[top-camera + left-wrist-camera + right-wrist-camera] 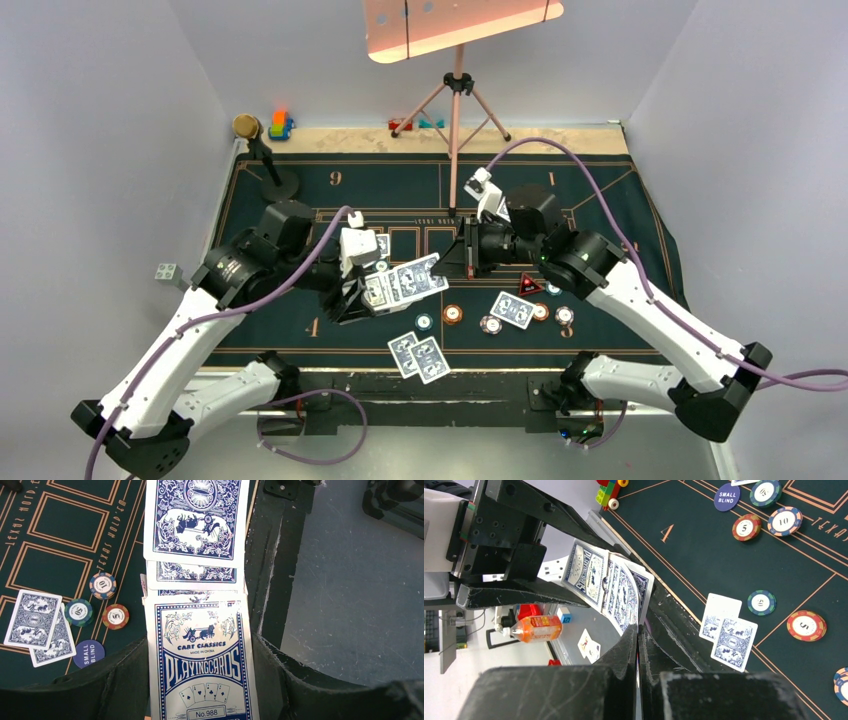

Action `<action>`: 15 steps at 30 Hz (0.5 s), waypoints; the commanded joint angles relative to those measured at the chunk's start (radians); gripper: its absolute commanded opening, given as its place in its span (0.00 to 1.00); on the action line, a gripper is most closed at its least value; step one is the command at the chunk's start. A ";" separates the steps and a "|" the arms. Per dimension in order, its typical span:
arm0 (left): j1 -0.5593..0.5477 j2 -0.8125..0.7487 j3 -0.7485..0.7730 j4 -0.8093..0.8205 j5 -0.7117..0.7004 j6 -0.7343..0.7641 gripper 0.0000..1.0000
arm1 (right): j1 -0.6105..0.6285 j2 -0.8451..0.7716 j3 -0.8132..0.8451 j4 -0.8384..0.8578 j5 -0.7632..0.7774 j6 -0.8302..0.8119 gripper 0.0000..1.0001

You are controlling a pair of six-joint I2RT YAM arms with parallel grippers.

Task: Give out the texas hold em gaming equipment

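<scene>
**Pulling one card off the pack to deal it**

The left gripper (358,297) squeezes the card pack (202,665) near the middle of the mat (300,190), a bit toward 9 o'clock. From 3 o'clock, the right gripper (639,630) has its jaws pressed together, and they seem to pinch the top card (195,517) by its edge. Next it needs to slide the card out gently and lay it at another player's spot, away from the dealt cards (418,355) at 6 o'clock.
</scene>
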State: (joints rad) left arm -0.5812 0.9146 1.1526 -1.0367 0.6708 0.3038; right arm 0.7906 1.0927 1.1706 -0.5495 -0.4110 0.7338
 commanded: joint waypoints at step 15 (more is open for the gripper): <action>0.013 -0.006 0.029 0.037 0.058 -0.020 0.00 | -0.021 0.027 -0.013 0.078 -0.107 0.026 0.00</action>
State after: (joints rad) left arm -0.5758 0.9180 1.1526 -1.0328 0.6853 0.2974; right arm 0.7719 1.1007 1.1561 -0.5068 -0.4770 0.7521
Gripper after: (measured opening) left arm 0.696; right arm 0.007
